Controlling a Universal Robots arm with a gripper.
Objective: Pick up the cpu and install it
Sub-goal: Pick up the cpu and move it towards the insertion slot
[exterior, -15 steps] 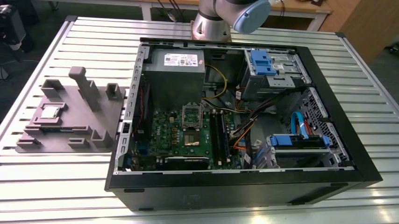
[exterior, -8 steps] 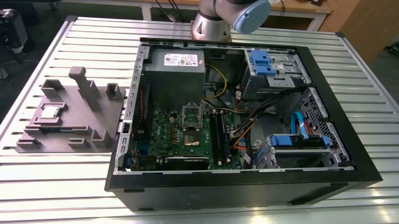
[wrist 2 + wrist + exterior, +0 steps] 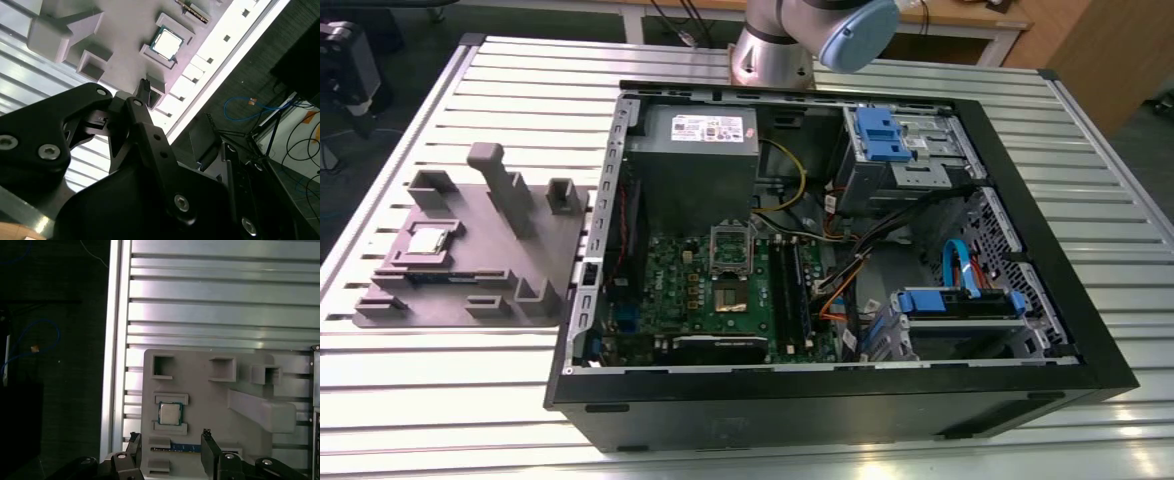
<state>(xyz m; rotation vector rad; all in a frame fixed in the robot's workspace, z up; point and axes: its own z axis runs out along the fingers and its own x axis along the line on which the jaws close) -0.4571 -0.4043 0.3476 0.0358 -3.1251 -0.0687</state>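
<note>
The cpu [image 3: 427, 242] is a small silvery square chip lying flat in a recess of the grey fixture tray [image 3: 520, 270], at the exterior view's left beside the open computer case. In both wrist views it rests between two low ledges of the tray [image 3: 170, 413] [image 3: 166, 42]. My gripper [image 3: 170, 435] hangs above the tray, open, with nothing between its black fingers [image 3: 207, 440]. The cpu lies a short way beyond the fingertips, untouched. Inside the case, the green motherboard [image 3: 707, 300] carries a square socket [image 3: 727, 245].
The tray has upright grey posts [image 3: 500, 185] and small pockets around the cpu, and a blue-edged strip [image 3: 185, 447] sits near the fingers. The case holds a grey power supply [image 3: 700, 160], black memory sticks [image 3: 787, 290], cables and blue drive brackets [image 3: 961, 300]. The slatted table's edge [image 3: 115, 340] is close.
</note>
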